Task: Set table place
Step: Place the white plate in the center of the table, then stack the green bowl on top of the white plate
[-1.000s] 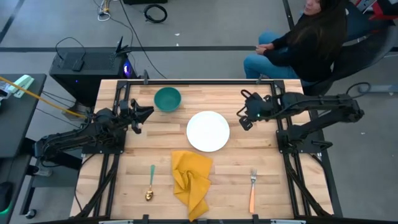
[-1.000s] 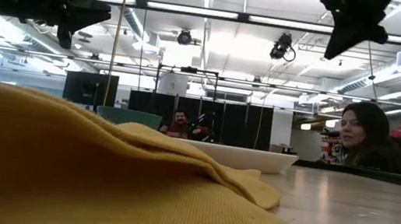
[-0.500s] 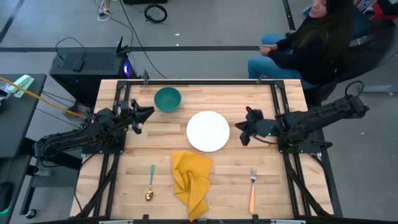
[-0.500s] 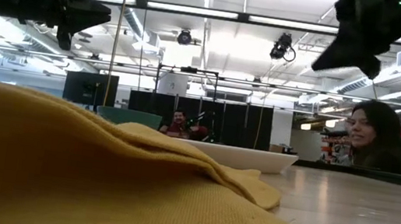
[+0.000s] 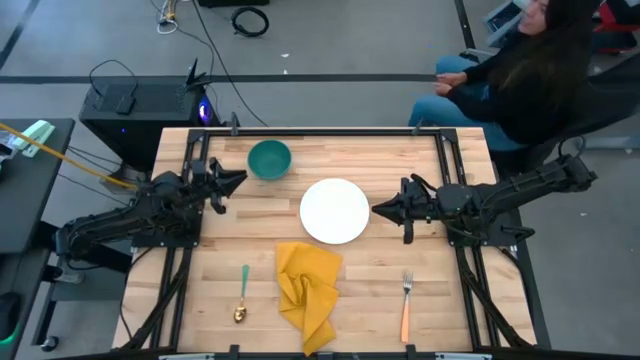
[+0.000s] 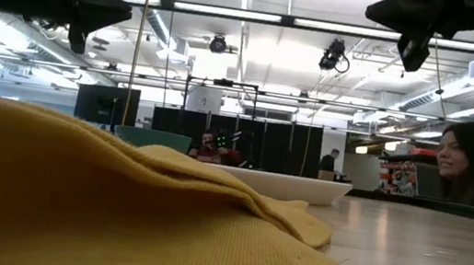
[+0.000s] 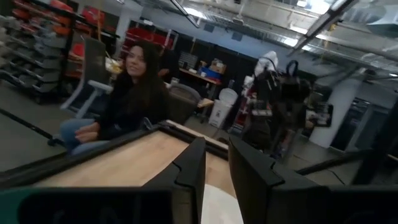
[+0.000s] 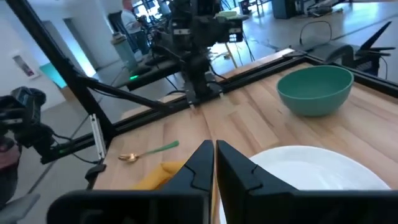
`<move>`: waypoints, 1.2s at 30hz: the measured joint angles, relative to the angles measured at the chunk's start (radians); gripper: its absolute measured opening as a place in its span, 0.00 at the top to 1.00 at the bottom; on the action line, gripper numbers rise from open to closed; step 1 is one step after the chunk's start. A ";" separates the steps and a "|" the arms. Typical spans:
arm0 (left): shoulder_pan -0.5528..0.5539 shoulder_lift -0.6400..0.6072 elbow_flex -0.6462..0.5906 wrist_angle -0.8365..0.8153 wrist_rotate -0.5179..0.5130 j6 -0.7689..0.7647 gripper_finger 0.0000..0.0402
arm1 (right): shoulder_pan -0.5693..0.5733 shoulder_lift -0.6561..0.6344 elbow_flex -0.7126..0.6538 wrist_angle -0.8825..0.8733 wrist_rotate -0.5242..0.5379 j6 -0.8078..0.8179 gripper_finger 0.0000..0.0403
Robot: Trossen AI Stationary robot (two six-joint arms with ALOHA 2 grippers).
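On the light-wood table [image 5: 430,160] lie a white plate [image 5: 335,211] at the middle, a teal bowl [image 5: 269,158] at the far left, a crumpled yellow napkin [image 5: 308,293] near the front, a teal-handled gold spoon [image 5: 242,295] to its left and an orange-handled fork [image 5: 406,305] to its right. My left gripper [image 5: 240,180] hovers right of the left rail, near the bowl; a narrow gap shows between its fingers [image 7: 216,168] with nothing in it. My right gripper [image 5: 376,210] hangs level just right of the plate, pointing at it, shut [image 8: 214,152] and holding nothing.
Black rails [image 5: 190,270] [image 5: 470,290] run along the table's left and right sides under the arms. A person [image 5: 530,70] sits beyond the far right corner. A black box [image 5: 140,105] stands behind the far left corner.
My right gripper has come toward the near edge, to the plate's right rim. It has tipped from pointing down to pointing level toward the table's left. Nothing on the table has moved.
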State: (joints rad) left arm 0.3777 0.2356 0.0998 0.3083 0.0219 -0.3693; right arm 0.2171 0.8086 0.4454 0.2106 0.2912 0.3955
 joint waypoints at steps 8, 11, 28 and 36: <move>0.124 0.109 0.287 -0.351 0.000 0.048 0.81 | -0.021 0.000 0.000 -0.002 -0.001 -0.012 0.94; 0.190 0.211 0.400 -0.495 0.000 0.061 0.81 | -0.021 0.001 0.000 -0.002 -0.001 -0.014 0.94; 0.576 0.859 0.768 -0.838 0.000 0.116 0.75 | -0.021 0.001 0.000 -0.048 -0.005 0.039 0.93; 0.701 1.059 0.851 -0.891 0.134 0.127 0.72 | -0.021 0.001 0.000 -0.048 -0.005 0.050 0.93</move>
State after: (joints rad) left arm 1.0789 1.2943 0.9511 -0.5830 0.1563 -0.2419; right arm 0.1959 0.8097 0.4454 0.1627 0.2859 0.4458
